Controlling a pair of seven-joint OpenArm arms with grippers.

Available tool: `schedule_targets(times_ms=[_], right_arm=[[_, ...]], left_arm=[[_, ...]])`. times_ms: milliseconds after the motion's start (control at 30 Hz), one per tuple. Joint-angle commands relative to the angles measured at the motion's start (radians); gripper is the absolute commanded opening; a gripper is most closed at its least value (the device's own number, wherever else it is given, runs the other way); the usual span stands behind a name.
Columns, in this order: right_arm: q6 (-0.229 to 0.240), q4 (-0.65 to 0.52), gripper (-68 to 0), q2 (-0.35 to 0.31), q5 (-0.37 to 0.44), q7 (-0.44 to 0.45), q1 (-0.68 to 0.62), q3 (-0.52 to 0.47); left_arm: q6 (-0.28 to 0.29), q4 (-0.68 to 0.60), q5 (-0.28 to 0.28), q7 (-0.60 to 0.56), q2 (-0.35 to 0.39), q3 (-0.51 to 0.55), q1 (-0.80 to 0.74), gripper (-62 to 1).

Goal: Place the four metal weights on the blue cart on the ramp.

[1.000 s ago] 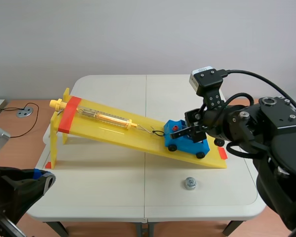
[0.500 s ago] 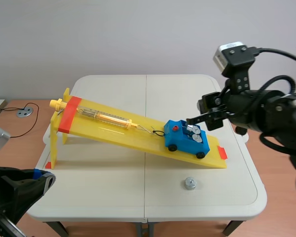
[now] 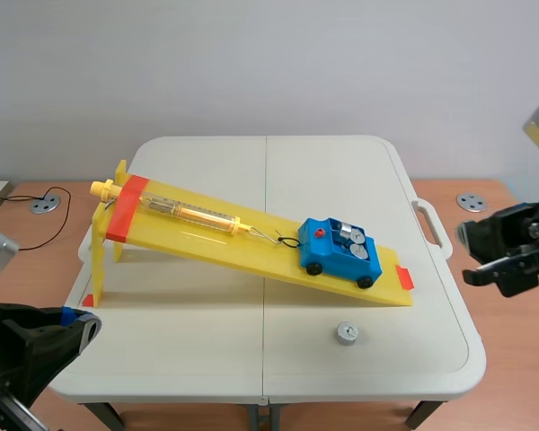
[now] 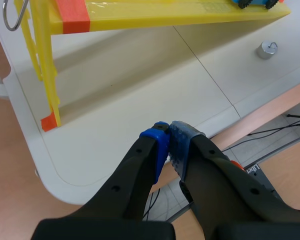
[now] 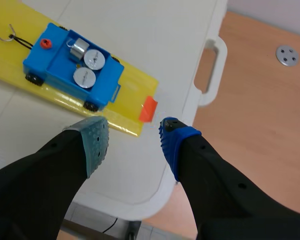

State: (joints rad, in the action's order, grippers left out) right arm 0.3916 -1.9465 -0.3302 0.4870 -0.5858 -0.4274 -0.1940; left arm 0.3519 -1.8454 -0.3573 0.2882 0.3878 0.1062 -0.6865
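The blue cart (image 3: 339, 253) sits low on the yellow ramp (image 3: 242, 236), tied by a cord to a spring scale. Three metal weights (image 5: 88, 60) lie in its bed, one of them tipped on its side. A single metal weight (image 3: 346, 333) stands on the table in front of the ramp, also seen past the ramp in the left wrist view as a weight (image 4: 266, 49). My right gripper (image 5: 131, 137) is open and empty, off the table's right side, beyond the ramp's lower end. My left gripper (image 4: 167, 145) is shut on nothing near the table's front left corner.
The ramp stands on yellow legs (image 4: 40, 60) at its high left end. A white handle (image 5: 211, 70) juts from the table's right edge. Round plates (image 3: 472, 203) are set in the wooden desk tops beside the table, and cables run over the floor.
My right gripper has let go of a weight in the cart and pulled back to the right, away from the ramp and off the table's edge. The left arm has stayed still.
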Motion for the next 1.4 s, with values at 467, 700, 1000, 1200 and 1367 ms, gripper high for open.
schedule_targets(times_ms=[467, 700, 1000, 1200, 1367], right_arm=[[0.051, -0.038, -42.4, -0.037, 0.006, 0.207, -0.071, -0.010], [0.050, 0.110, -42.4, 0.032, -0.109, 0.272, 0.044, 0.119], [0.022, 0.288, -42.5, 0.109, -0.225, 0.323, 0.176, 0.252], [-0.006, 0.393, -42.5, 0.126, -0.279, 0.379, 0.237, 0.314], [-0.029, 0.468, -42.5, 0.141, -0.317, 0.403, 0.287, 0.356]], left_arm=[[0.018, -0.070, -0.066, -0.066, -0.010, 0.017, 0.008, -57.1], [0.018, -0.070, -0.066, -0.062, -0.010, 0.017, 0.008, -57.1], [0.018, -0.070, -0.066, -0.059, -0.010, 0.017, 0.008, -57.1], [0.018, -0.070, -0.066, -0.059, -0.010, 0.017, 0.008, -57.1], [0.018, -0.070, -0.066, -0.059, -0.010, 0.017, 0.008, -57.1]])
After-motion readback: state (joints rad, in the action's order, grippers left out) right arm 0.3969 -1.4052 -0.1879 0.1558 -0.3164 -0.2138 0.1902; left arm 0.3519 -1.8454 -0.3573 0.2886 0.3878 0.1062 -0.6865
